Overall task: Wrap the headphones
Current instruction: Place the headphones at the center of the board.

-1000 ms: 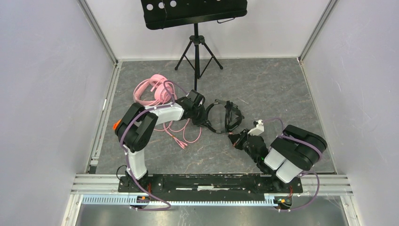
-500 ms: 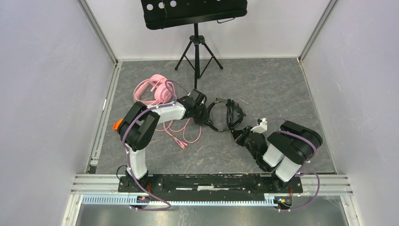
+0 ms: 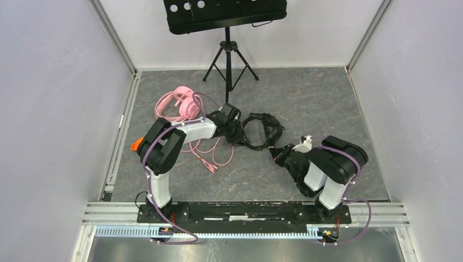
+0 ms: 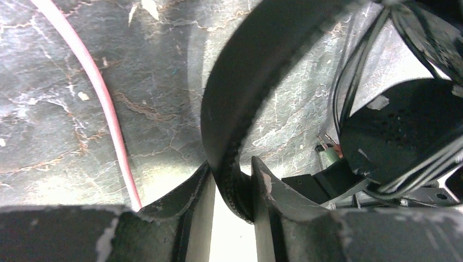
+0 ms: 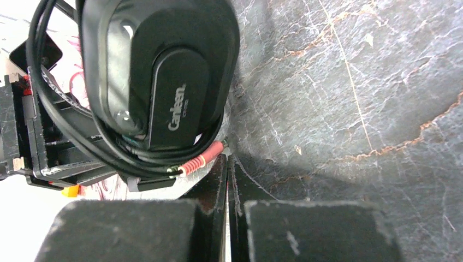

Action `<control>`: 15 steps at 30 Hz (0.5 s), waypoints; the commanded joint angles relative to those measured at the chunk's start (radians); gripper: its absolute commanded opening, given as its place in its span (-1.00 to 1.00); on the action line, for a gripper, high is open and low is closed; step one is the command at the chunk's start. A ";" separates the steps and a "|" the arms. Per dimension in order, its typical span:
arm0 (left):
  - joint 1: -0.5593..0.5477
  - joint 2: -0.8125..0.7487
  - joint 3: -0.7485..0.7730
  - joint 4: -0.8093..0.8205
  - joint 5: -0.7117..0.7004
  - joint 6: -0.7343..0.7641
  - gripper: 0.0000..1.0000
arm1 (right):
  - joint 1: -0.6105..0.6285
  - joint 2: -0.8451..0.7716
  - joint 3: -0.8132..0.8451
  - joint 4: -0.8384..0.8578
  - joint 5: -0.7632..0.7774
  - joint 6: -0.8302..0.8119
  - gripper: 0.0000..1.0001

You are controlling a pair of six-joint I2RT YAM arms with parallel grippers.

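Standing at the back: music stand [image 3: 225, 16] on its tripod, at the far edge of the grey marbled table [image 3: 327, 103].
Black headphones [image 3: 263, 131]: on the table in front of the music stand, nearer the arm bases than the stand's tripod feet and a little toward the right arm's side.
Pink headphones [image 3: 177, 106]: in front of the music stand too, but off toward the left arm's side; their pink cable [image 3: 213, 155] trails loose, farther from the stand.
Left gripper [image 3: 240, 135]: reached in from the pink pair's side, jaws a narrow way apart astride the black headband [image 4: 245, 82]. The band lies against one of the fingers [image 4: 191, 207] with a strip of light beside the other; whether the tips pinch it I cannot tell.
Right gripper [image 3: 277, 154]: on the black pair's far side from the music stand, jaws pressed together with nothing between them, tips just beside the red-ringed plug [image 5: 199, 160].
Black cable [image 5: 33, 54]: looped around the earcup [image 5: 158, 71], ending at that plug.
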 commanded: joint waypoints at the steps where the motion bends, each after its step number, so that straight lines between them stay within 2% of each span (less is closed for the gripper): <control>1: -0.026 0.024 -0.013 -0.087 -0.033 0.014 -0.22 | -0.017 0.033 0.006 0.006 0.002 -0.007 -1.00; 15: -0.034 -0.051 -0.034 -0.103 -0.049 0.022 0.07 | -0.045 0.054 0.006 0.002 -0.027 0.011 -1.00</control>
